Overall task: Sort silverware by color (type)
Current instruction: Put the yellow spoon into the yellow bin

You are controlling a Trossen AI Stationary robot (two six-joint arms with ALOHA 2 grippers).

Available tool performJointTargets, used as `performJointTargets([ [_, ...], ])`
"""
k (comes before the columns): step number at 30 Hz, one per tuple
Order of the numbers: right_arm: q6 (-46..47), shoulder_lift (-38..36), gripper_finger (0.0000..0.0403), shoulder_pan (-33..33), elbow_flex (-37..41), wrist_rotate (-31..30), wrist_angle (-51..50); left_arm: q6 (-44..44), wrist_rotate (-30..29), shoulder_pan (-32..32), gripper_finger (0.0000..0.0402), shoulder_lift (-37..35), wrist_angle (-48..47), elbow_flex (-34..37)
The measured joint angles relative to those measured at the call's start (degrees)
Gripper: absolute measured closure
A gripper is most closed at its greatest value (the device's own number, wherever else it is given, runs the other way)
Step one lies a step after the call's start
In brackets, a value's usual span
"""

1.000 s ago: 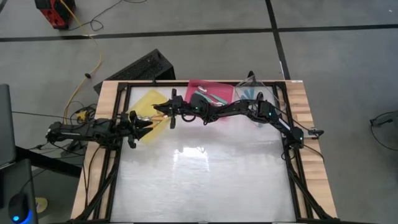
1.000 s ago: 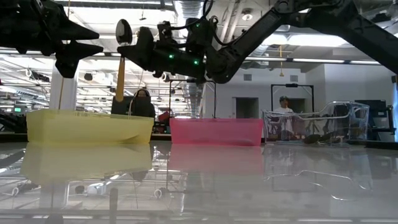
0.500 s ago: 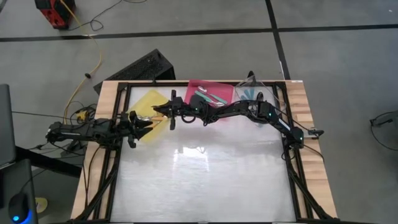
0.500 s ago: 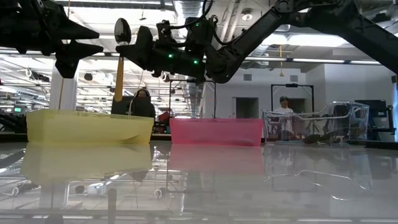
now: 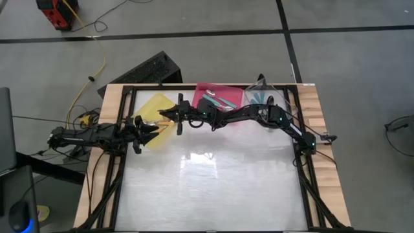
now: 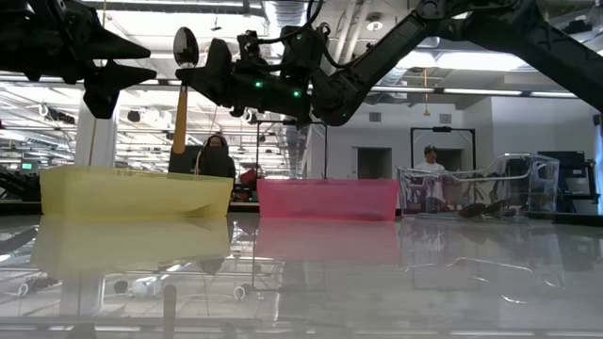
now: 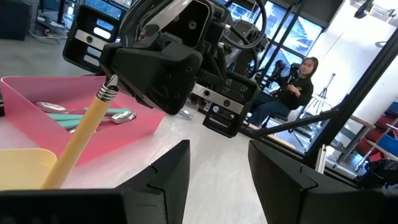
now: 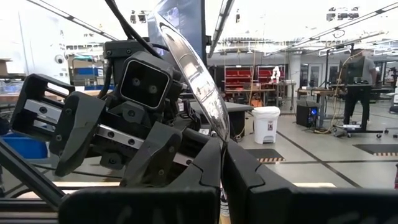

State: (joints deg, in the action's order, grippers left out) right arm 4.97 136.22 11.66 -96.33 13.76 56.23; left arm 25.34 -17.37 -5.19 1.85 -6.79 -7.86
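Step in hand: you look to be delivering one orange-handled spoon [image 6: 180, 104] to the yellow tray [image 6: 132, 193]; judging by the scene, it has not been let go.
Right gripper [image 5: 169, 115]: it reaches across from the right side and hangs over the yellow tray near the table's far left corner. Its jaws are pinched tight on the spoon, just below the bowl.
Spoon: it hangs upright, bowl up, handle pointing down toward the yellow tray. From the level camera I can tell that the handle's tip is above the tray's rim.
Left gripper [image 5: 150, 130]: it hovers near the tray's near edge, close to the right gripper, with jaws partly apart and nothing between them.
Other spoons: you can see teal-handled ones [image 7: 74, 115] lying in the pink tray [image 5: 229, 94], at the far edge beside the yellow tray. More dark pieces [image 6: 482, 209] lie in the clear tray [image 6: 513, 184] toward the far right corner; their type is hard to make out.
Next move: you would open the right jaws to drop the spoon into the yellow tray, then lift away. Keep both grippers apart, as they sit very close.
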Motion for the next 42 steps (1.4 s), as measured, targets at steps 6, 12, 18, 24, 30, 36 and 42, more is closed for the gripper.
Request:
performJointTargets([
  [6,2.92,0.00,0.0379,0.00,0.00,-0.11,0.00,0.00,-0.02,0.00,0.0253,-0.01,0.00,0.00],
  [12,3.60,-0.04,0.0379,0.39,-3.98,-0.16,-6.21,-0.07,-0.08,-0.02,0.0253,-0.01,0.00,0.00],
  [18,-0.27,-0.11,0.0379,0.49,-6.24,-0.56,-9.57,-0.13,-0.26,-0.02,0.0253,0.00,0.00,0.00],
  [24,1.14,-0.11,0.0379,0.94,-6.25,-0.41,-12.36,-0.66,-0.26,0.00,0.0253,0.00,-0.02,0.00],
  [30,-0.88,-0.09,0.0379,0.40,-6.26,1.47,-13.57,-0.68,-0.26,0.00,0.0253,-0.02,-0.02,0.00],
  [36,-0.94,-0.09,0.0379,0.62,-6.27,1.49,-13.92,-0.68,-0.24,0.00,0.0253,-0.01,-0.02,0.00],
  [42,-0.92,-0.09,0.0379,1.36,-6.27,1.46,-13.94,-0.20,-0.24,0.00,0.0253,-0.01,-0.02,0.00],
])
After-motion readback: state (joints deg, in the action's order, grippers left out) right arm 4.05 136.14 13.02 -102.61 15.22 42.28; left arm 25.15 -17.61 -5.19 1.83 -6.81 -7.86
